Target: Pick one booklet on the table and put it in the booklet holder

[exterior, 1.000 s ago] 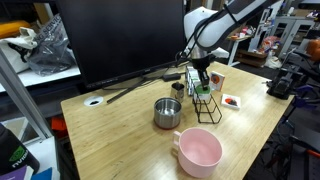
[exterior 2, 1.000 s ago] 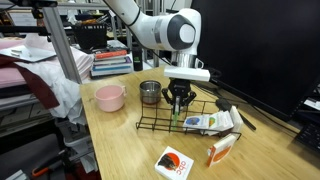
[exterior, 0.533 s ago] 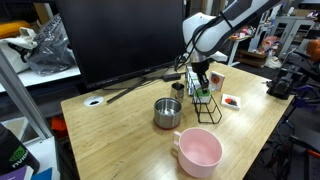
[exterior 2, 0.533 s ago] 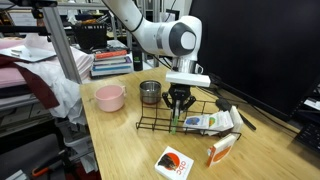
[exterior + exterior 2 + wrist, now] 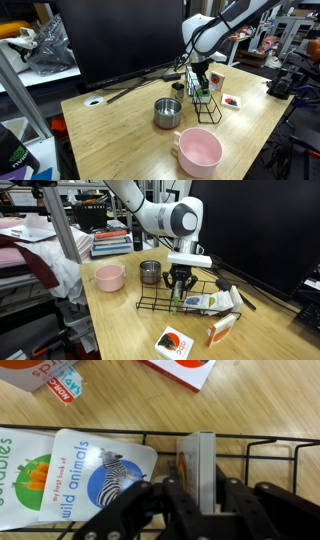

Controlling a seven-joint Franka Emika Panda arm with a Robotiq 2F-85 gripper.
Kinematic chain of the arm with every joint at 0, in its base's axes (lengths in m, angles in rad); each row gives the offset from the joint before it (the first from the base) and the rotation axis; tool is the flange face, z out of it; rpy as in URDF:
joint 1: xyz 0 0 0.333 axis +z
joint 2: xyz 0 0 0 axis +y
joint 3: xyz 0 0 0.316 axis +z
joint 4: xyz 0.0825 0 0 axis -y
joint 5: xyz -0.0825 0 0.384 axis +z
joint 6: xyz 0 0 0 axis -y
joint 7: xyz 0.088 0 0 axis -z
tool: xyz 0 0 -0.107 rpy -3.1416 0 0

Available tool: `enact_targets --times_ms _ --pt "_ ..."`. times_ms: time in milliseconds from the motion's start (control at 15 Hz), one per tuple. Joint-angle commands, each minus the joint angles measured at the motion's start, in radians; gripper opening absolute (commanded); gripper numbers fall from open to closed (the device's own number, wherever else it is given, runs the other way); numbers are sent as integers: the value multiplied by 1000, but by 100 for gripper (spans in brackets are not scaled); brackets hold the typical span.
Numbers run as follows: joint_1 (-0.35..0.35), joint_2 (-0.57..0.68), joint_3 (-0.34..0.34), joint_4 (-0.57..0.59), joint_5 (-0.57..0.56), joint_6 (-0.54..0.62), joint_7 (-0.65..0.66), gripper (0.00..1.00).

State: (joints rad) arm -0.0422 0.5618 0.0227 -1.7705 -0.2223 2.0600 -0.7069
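Booklet (image 5: 203, 465), upright on edge in a booklet holder (image 5: 152, 300) slot, is between opening fingers (image 5: 178, 500). Suggested practice: seat it fully, part the fingers slightly, then withdraw straight up, clear of the holder's wires.

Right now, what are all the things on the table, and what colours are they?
table: one, light wood, under everything.
booklet holder: one, black wire, mid-table.
booklet: one, green and white, standing upright in a holder slot.
picture booklets: two, mostly white, lying in the holder beside it.
loose booklets: two, white with orange-red, on the table near the holder.
steel pot: one, silver, next to the holder.
pink bowl: one, near the table edge.
monitor: one, black, behind the table.
robot arm: one, white, above the holder.
gripper: one, black, opening around the upright booklet.
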Motion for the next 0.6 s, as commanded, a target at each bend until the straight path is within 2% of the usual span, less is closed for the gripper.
enact_targets --times_ms 0,200,333,533 --pt "-20 -4 16 6 3 -18 -30 66" --pt "-21 -23 16 -9 1 -13 -34 88" --pt "-16 -40 12 -20 -4 -4 -23 99" --pt "-6 -85 7 -38 -16 -8 -1 100"
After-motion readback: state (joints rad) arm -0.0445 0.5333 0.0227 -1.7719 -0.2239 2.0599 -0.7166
